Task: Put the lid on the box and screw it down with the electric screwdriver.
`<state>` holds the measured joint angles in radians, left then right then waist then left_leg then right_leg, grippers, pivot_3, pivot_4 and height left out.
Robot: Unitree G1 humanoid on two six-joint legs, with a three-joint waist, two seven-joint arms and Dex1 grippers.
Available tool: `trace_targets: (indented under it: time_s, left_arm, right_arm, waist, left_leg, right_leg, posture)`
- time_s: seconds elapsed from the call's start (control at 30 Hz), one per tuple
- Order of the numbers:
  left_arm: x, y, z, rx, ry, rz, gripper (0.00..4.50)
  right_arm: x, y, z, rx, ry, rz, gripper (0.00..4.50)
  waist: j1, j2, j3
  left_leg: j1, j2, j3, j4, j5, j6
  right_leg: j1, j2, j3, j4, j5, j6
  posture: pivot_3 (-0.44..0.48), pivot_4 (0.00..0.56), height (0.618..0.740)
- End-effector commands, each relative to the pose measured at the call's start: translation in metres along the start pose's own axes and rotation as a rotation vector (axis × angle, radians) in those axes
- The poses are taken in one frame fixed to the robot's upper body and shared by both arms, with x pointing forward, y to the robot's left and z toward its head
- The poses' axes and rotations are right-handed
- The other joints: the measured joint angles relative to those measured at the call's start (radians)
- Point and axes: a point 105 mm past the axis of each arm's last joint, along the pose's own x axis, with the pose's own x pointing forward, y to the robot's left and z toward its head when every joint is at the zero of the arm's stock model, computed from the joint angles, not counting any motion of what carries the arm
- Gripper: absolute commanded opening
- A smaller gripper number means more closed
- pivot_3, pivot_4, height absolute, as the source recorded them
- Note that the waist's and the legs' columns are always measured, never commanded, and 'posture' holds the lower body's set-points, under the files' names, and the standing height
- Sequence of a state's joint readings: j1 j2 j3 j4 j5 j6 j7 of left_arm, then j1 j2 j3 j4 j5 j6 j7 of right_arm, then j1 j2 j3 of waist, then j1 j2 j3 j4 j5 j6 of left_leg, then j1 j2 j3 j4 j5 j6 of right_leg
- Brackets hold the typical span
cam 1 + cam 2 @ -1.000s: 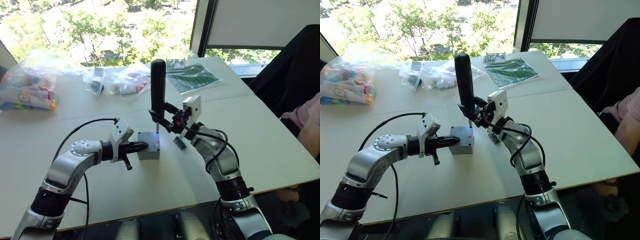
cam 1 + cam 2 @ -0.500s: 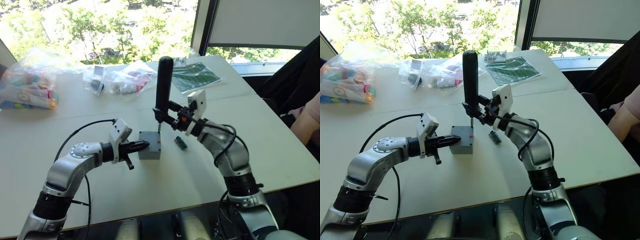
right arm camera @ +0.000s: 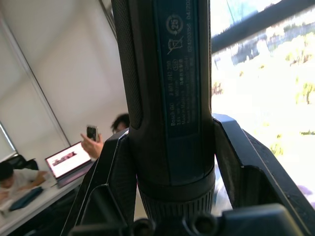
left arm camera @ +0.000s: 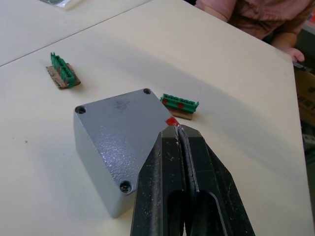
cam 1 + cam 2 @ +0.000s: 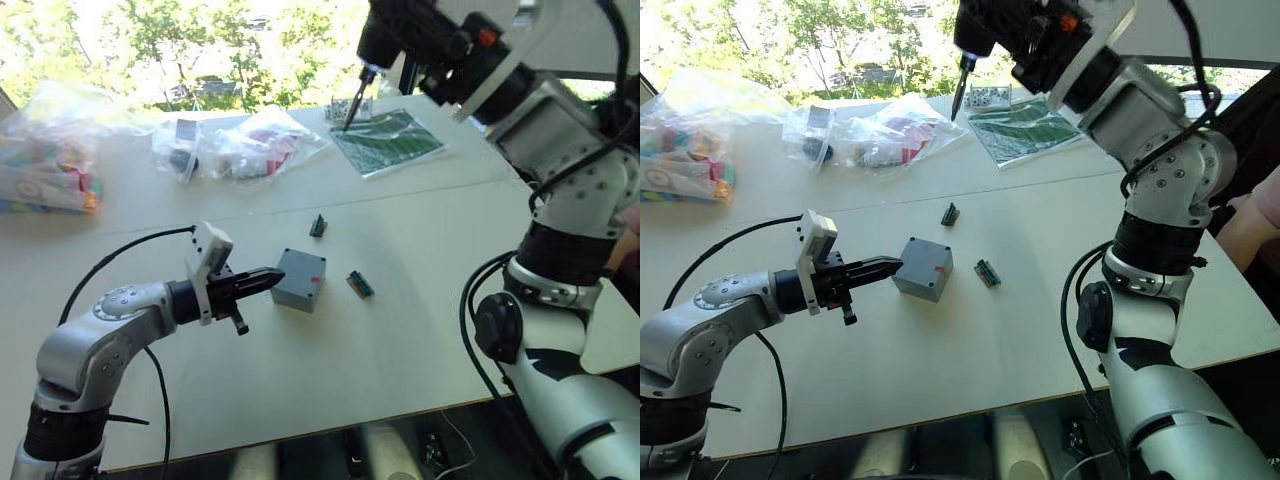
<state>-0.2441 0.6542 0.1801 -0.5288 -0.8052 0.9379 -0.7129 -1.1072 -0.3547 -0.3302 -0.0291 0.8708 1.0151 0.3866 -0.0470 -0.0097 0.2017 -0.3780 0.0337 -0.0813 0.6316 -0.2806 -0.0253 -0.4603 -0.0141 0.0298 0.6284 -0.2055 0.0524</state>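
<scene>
since a second ago the right gripper has swung way up and back, hauling the electric screwdriver off the box, so the bit now hangs high over the far end of the desk near a green printed sheet, well apart from the box. before that the bit was standing right at the box's top by the red mark. the box looks turned a bit on the desk too, and a second green connector is now visible behind it, though the camera has shifted a lot so i wouldn't swear to that. right fingers are clamped around the screwdriver barrel, clear as day in the right wrist view. the left gripper has lifted a little and is moving beside the box, fingers pressed together with nothing between them, tip at the edge across from the red mark. progress-wise: the lid sits on the box with dark screw heads in the three corners i can see; the fourth corner is hidden behind the left fingers. so i'd guess it's mostly done, maybe one screw left or just the tool to put down. another green connector lies just beside the box.
</scene>
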Motion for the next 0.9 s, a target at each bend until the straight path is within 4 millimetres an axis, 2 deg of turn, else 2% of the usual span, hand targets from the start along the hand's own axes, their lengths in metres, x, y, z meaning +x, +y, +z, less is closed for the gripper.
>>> trace_targets:
  time_s: [0.03,0.13,0.2,0.27,0.3,0.37,0.43,0.63,0.8,0.87,0.9]
  left_arm:
    - [-0.021,-0.004,0.021,0.087,-0.007,0.023,0.00]
    - [-0.032,-0.010,0.019,0.084,0.044,0.018,0.00]
    - [-0.040,-0.019,0.010,0.056,0.099,-0.007,0.00]
    - [-0.044,-0.026,0.004,0.036,0.133,-0.022,0.00]
    - [-0.045,-0.028,0.002,0.032,0.141,-0.023,0.00]
    - [-0.053,-0.026,-0.013,0.002,0.185,0.018,0.00]
    - [-0.058,-0.024,-0.021,-0.017,0.196,0.038,0.00]
    - [-0.058,-0.030,-0.029,-0.024,0.201,0.033,0.00]
    - [-0.056,-0.033,-0.031,-0.029,0.194,0.036,0.00]
    - [-0.056,-0.032,-0.033,-0.031,0.193,0.044,0.00]
    - [-0.056,-0.031,-0.033,-0.029,0.195,0.052,0.00]
  right_arm:
    - [-0.014,-0.002,0.015,-0.053,0.070,-0.039,1.84]
    - [-0.039,-0.036,-0.017,-0.020,0.387,-0.225,1.84]
    - [-0.075,-0.064,-0.043,0.065,0.630,-0.410,1.84]
    - [-0.101,-0.074,-0.058,0.119,0.768,-0.491,1.84]
    - [-0.107,-0.075,-0.062,0.127,0.802,-0.497,1.84]
    - [-0.137,-0.087,-0.086,0.246,0.926,-0.560,1.84]
    - [-0.152,-0.092,-0.104,0.308,1.009,-0.590,1.84]
    - [-0.158,-0.094,-0.135,0.388,1.130,-0.601,1.84]
    - [-0.156,-0.102,-0.144,0.380,1.147,-0.640,1.84]
    - [-0.156,-0.107,-0.145,0.360,1.148,-0.656,2.85]
    - [-0.156,-0.107,-0.145,0.357,1.147,-0.657,2.87]
  waist:
    - [0.002,0.002,0.001]
    - [0.006,0.002,0.002]
    - [0.003,0.001,0.002]
    - [0.002,0.001,0.002]
    - [0.002,0.001,0.002]
    - [0.000,0.001,0.002]
    - [-0.009,0.002,0.002]
    - [-0.025,0.001,0.003]
    - [-0.024,0.001,0.003]
    - [-0.024,0.001,0.003]
    - [-0.024,0.001,0.003]
  left_leg:
    - [-0.001,0.000,0.000,0.000,0.000,0.000]
    - [-0.002,0.000,-0.001,0.002,0.000,0.000]
    - [-0.001,-0.001,-0.001,0.002,0.000,0.000]
    - [-0.001,-0.001,0.000,0.002,0.000,0.000]
    - [-0.001,-0.001,0.000,0.002,0.000,0.000]
    - [-0.002,-0.001,0.000,0.001,0.000,0.000]
    - [-0.002,-0.001,0.001,0.000,0.000,0.000]
    - [0.002,0.000,0.003,0.000,0.000,0.000]
    - [0.003,-0.001,0.003,0.002,0.000,-0.001]
    - [0.003,0.000,0.003,0.004,0.000,-0.001]
    - [0.003,-0.001,0.003,0.004,0.000,-0.001]
  right_leg:
    - [-0.001,0.000,0.000,0.000,0.000,0.000]
    - [-0.001,0.000,-0.001,0.000,-0.002,-0.003]
    - [0.000,-0.001,-0.001,-0.001,-0.003,-0.005]
    - [0.001,-0.001,-0.001,-0.002,-0.003,-0.004]
    - [0.001,-0.001,-0.001,-0.003,-0.003,-0.004]
    - [-0.001,-0.001,-0.001,-0.003,-0.004,-0.004]
    - [-0.002,0.000,0.000,-0.003,-0.003,-0.004]
    - [-0.002,0.001,0.003,-0.001,-0.004,-0.002]
    - [-0.001,0.001,0.004,0.001,-0.003,0.001]
    - [-0.001,0.001,0.004,0.001,-0.003,0.001]
    - [0.000,0.001,0.004,0.001,-0.003,0.001]
  posture:
    - [0.000,0.150,0.740]
    - [0.000,0.150,0.740]
    - [0.000,0.150,0.740]
    - [0.000,0.150,0.740]
    - [0.000,0.150,0.740]
    - [0.000,0.150,0.740]
    - [0.000,0.150,0.740]
    - [0.000,0.150,0.740]
    - [0.000,0.150,0.740]
    - [0.000,0.150,0.740]
    - [0.000,0.150,0.740]
